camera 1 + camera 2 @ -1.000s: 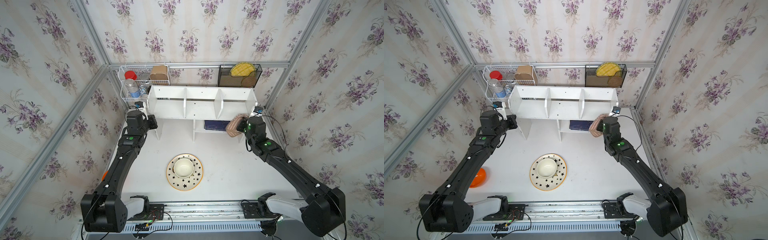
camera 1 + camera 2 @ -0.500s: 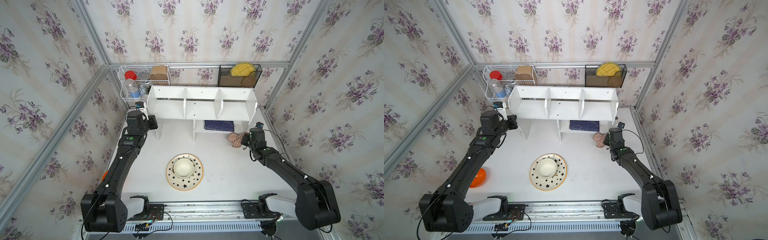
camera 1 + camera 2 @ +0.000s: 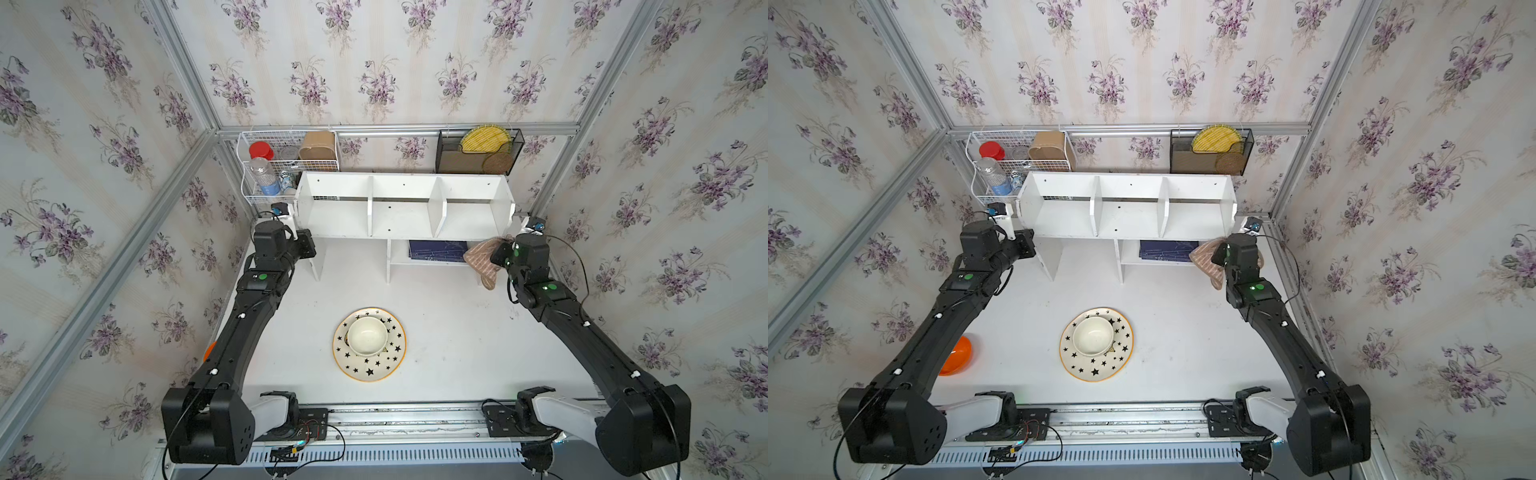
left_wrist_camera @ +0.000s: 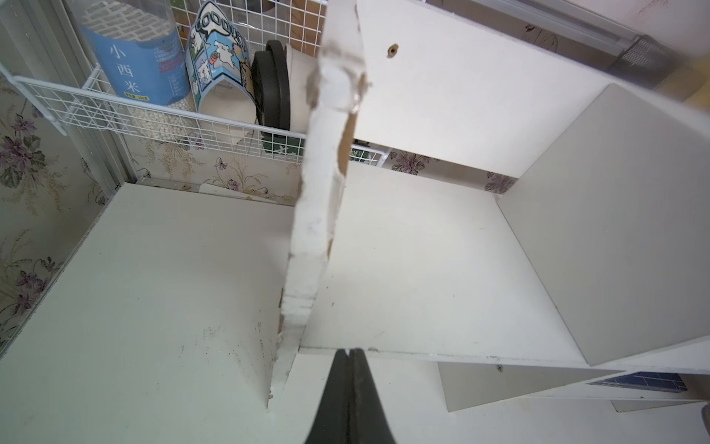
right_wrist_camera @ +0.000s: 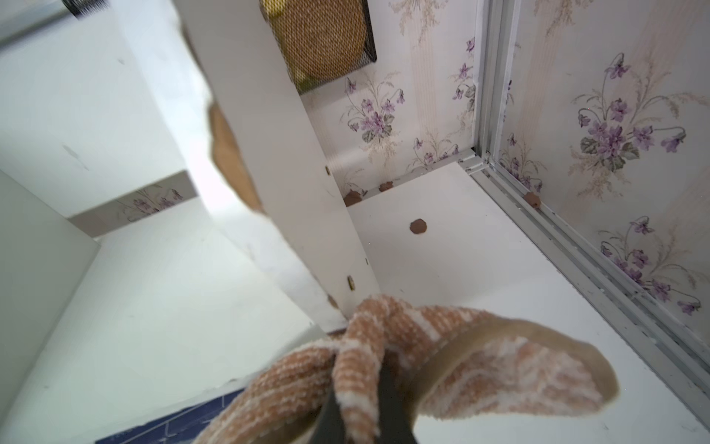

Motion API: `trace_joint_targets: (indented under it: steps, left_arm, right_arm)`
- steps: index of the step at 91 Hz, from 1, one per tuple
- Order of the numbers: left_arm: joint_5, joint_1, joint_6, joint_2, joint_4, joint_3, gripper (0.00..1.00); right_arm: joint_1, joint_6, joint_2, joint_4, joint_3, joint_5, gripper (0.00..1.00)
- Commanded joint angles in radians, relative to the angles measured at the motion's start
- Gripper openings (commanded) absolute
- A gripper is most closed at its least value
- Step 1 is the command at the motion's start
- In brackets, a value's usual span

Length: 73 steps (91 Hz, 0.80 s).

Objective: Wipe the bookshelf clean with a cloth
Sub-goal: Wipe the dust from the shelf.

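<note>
step: cloth is in hand and brought to the bookshelf (image 3: 405, 208); judged as the approach, wiping stroke not yet begun
cloth: bunched brown striped cloth (image 3: 480, 259) at the right end of the bookshelf, by the front lower corner of its right side panel, hanging down in front of the lower shelf's right end; contact with the panel can't be told
right gripper: right gripper (image 5: 365, 415) pinching a fold of the cloth, jaws nearly together on it, rest of the cloth flops loose around them
left gripper: left gripper (image 4: 349, 357) pressed together, holds nothing, tips at the front edge of the bookshelf's left compartment floor beside the left side panel; looks like a brace, pressing or just near can't be told
book: dark blue book (image 3: 436, 251) lies on the bookshelf's lower shelf, just beside the cloth
compartments: all three top compartments bare, dividers upright
next move: probably lift the cloth into the right compartment, press it flat on the floor, sweep toward the divider; needs the pinch kept firm and clearance from the chipped front edge of the right panel
left arm next: likely stays put to steady the bookshelf
</note>
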Motion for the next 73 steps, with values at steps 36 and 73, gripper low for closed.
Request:
trace_joint_targets:
  steps: [36,73]
  left_arm:
    - [0.007,-0.001,0.013,0.007,0.022,0.0,0.0]
    - [0.017,-0.004,0.014,0.004,0.025,0.0,0.0]
  right_arm:
    - [0.121,0.041,0.057,0.181,-0.206,-0.089,0.0]
    - [0.548,0.126,0.299,0.317,-0.002,0.021,0.0]
